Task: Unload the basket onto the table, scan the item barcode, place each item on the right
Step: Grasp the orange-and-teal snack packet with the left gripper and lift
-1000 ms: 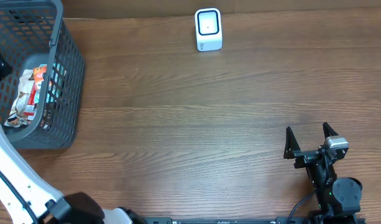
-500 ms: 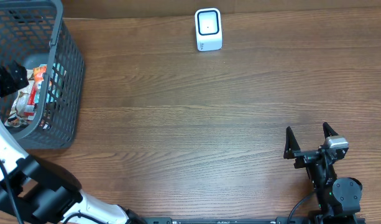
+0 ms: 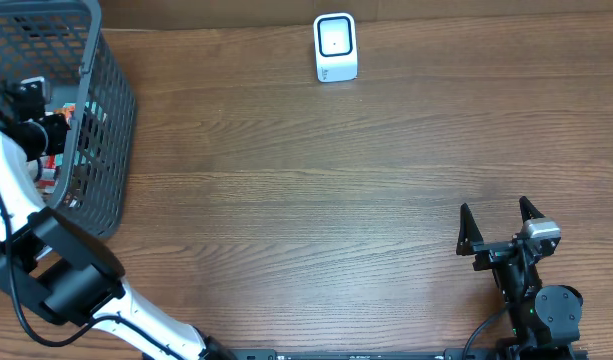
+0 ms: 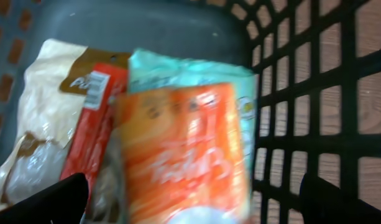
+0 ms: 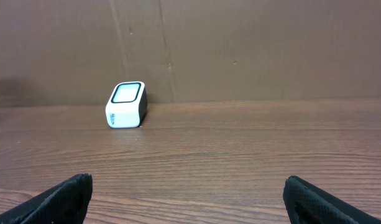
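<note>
As the released left gripper (image 4: 193, 199) is held over the orange packet (image 4: 178, 137), pick-up is judged underway; descent and closure are required.

L arm (image 3: 8, 175) white w/ black joints, R arm (image 3: 536, 300) all black

Shop-checkout mock-up: barcode scanner (image 3: 335, 47), basket (image 3: 112, 130) of snack packets (image 4: 184, 155), wooden table (image 3: 336, 200).
</note>
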{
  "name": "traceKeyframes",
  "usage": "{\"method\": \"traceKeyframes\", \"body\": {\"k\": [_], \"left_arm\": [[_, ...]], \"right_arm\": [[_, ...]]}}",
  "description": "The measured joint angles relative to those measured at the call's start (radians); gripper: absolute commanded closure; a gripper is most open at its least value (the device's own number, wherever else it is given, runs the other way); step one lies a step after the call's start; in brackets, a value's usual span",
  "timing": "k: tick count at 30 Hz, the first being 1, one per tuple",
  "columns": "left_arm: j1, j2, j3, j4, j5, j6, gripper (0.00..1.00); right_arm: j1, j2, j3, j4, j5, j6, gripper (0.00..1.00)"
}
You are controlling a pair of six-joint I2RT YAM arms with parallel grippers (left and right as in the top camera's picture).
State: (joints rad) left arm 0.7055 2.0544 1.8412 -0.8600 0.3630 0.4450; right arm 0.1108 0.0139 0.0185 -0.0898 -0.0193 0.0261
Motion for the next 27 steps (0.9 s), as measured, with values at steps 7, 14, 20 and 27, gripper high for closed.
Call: {"method": "traceKeyframes", "body": {"k": [7,14,20,27], "left_arm": [[-0.012,0.009,0.0,0.01,-0.063,0.003,0.0],[-0.012,0.072,0.0,0.01,-0.069,0.0,0.0],[-0.012,0.138,0.0,0.007,-0.072,-0.005,0.03],[-0.013,0.149,0.005,0.009,-0.067,-0.021,0.35]], "right_arm": [[0.0,0.0,0.0,0.0,0.0,0.0,0.0],[0.0,0.0,0.0,0.0,0.0,0.0,0.0],[0.0,0.0,0.0,0.0,0.0,0.0,0.0],[0.0,0.0,0.0,0.0,0.0,0.0,0.0]]}}
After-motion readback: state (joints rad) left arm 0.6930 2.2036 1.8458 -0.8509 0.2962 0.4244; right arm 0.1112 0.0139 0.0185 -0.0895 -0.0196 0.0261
